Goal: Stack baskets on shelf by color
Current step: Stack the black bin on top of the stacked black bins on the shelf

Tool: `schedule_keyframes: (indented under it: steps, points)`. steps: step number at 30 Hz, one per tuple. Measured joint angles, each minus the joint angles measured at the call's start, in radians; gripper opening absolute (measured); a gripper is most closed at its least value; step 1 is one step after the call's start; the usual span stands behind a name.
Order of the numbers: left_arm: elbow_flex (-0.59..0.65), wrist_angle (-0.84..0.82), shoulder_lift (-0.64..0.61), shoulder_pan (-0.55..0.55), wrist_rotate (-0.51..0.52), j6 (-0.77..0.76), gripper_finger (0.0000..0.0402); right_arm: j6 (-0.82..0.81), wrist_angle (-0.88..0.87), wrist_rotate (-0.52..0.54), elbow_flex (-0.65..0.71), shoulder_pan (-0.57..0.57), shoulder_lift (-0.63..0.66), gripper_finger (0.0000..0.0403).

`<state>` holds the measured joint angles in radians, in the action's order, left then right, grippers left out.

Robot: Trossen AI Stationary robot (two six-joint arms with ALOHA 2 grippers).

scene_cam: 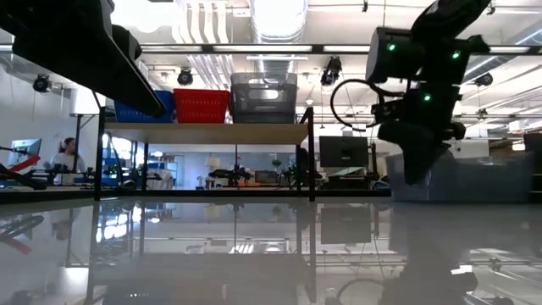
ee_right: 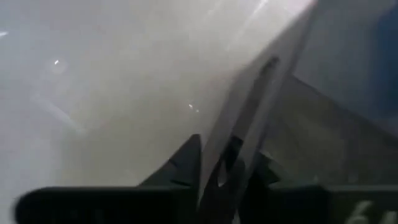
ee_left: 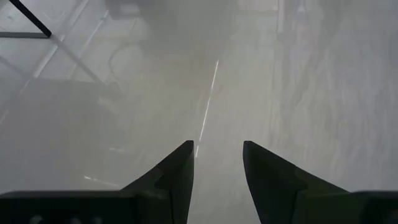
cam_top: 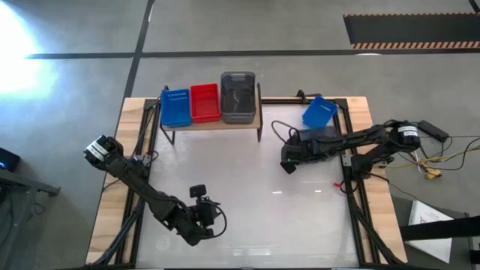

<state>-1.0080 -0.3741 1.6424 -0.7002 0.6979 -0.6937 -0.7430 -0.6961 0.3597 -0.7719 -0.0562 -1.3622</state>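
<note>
The shelf [cam_top: 214,122] stands at the table's far edge, and a blue basket [cam_top: 175,107], a red basket [cam_top: 204,103] and a grey basket [cam_top: 238,97] rest on its plank [scene_cam: 203,133]. Another blue basket [cam_top: 320,112] sits askew on the table to the shelf's right. Next to that one is a translucent grey basket [scene_cam: 474,174], and my right gripper [cam_top: 289,157] is shut on its wall. My left gripper [cam_top: 206,217] hovers open over the table's near side, touching nothing. How many baskets each shelf stack holds does not show. My right gripper pinches one side wall of the grey basket [ee_right: 273,93] between its two fingers [ee_right: 186,165], one finger on each face of the wall. It comes from above, slanting down. Whether the basket's bottom is on the table I cannot tell.
The white tabletop [cam_top: 247,187] lies open between the two arms. Cables [cam_top: 439,161] trail off the table's right edge. Black frame bars [cam_top: 352,187] run along both sides. Beyond the table is a room with desks and a seated person [scene_cam: 63,157].
</note>
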Motion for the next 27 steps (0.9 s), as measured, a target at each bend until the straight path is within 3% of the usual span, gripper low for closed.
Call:
schedule_keyframes:
  steps: [4, 12, 15, 20, 27]
  points:
    - [0.000, 0.000, 0.000, 0.000, 0.000, 0.000, 0.0123, -0.012, 0.005, -0.013, 0.000, 0.140, 0.024, 0.0016]
    - [-0.007, 0.004, 0.000, 0.000, 0.000, -0.001, 0.0123, -0.023, 0.011, -0.177, -0.009, 0.504, 0.051, 0.0009]
    - [-0.007, 0.008, 0.000, 0.000, 0.000, -0.001, 0.0123, -0.019, 0.015, -0.187, -0.045, 0.630, 0.051, 0.0009]
    - [-0.011, 0.008, 0.000, 0.000, 0.000, 0.000, 0.0123, 0.012, 0.021, -0.146, -0.178, 0.769, 0.050, 0.0009]
    - [-0.013, 0.008, 0.000, 0.000, 0.000, 0.001, 0.0123, 0.263, -0.078, 0.072, -0.461, 0.821, 0.050, 0.0009]
